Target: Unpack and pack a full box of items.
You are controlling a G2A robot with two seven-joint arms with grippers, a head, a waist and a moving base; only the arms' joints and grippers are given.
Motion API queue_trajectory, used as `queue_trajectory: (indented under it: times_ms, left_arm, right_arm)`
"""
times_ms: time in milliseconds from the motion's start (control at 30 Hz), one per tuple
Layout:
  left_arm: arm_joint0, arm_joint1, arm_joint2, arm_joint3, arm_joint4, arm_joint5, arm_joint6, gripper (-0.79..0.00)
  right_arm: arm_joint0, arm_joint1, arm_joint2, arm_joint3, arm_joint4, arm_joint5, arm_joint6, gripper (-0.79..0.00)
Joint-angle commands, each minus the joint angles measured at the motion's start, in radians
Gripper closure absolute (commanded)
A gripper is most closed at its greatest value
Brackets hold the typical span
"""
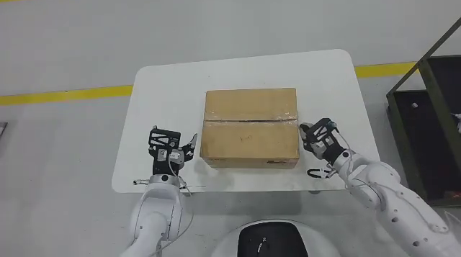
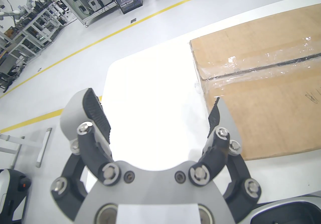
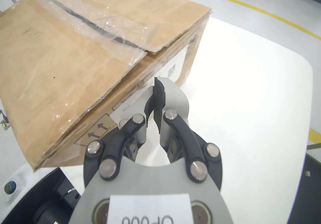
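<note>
On the bench [image 1: 166, 91], the closed box [image 1: 251, 127] lies with its taped seam [image 1: 251, 120] running end to end. Beside one short end the left pincer [image 2: 153, 107] stands released. Beside the opposite end the right pincer [image 3: 156, 92], clenched empty, is just under the flap edge [image 3: 100, 102]. The right seems nearer.

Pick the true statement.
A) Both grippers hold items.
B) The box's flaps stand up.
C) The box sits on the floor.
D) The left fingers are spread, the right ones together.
D: the left gripper is spread wide beside the box; the right gripper is pinched shut, empty.
</note>
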Motion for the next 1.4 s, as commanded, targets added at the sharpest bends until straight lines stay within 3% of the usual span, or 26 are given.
queue_trajectory:
  times_ms: [0,200,400,533,733,1233,1367]
  left_arm:
    - [0.002,-0.001,-0.003,0.002,0.0,0.0,0.01,-0.785]
    - [0.017,-0.008,0.0,-0.028,0.009,-0.004,0.033,-0.785]
    - [0.02,-0.013,0.027,-0.088,0.019,-0.07,0.047,-0.785]
    - [-0.002,-0.019,0.084,-0.13,0.029,-0.164,0.053,-0.785]
    - [-0.082,-0.035,0.212,-0.107,0.072,-0.273,0.055,-0.785]
    - [-0.085,-0.038,0.22,-0.086,0.059,-0.279,0.07,-0.785]
    - [-0.145,-0.053,0.297,-0.054,0.053,-0.332,0.087,-0.785]
  right_arm:
    - [0.017,-0.005,-0.013,0.017,0.002,-0.006,0.0,0.0]
    - [0.056,-0.015,-0.04,0.044,-0.014,-0.042,-0.011,0.0]
    - [0.048,-0.016,-0.021,0.049,-0.027,-0.032,-0.032,0.0]
    - [-0.011,-0.005,0.054,0.016,-0.028,0.0,-0.057,0.0]
    - [-0.128,0.016,0.188,-0.069,-0.038,0.027,-0.078,0.0]
    - [-0.404,0.036,0.448,-0.237,0.039,0.023,-0.128,0.0]
    - [-0.426,0.035,0.467,-0.253,0.038,0.015,-0.128,0.0]
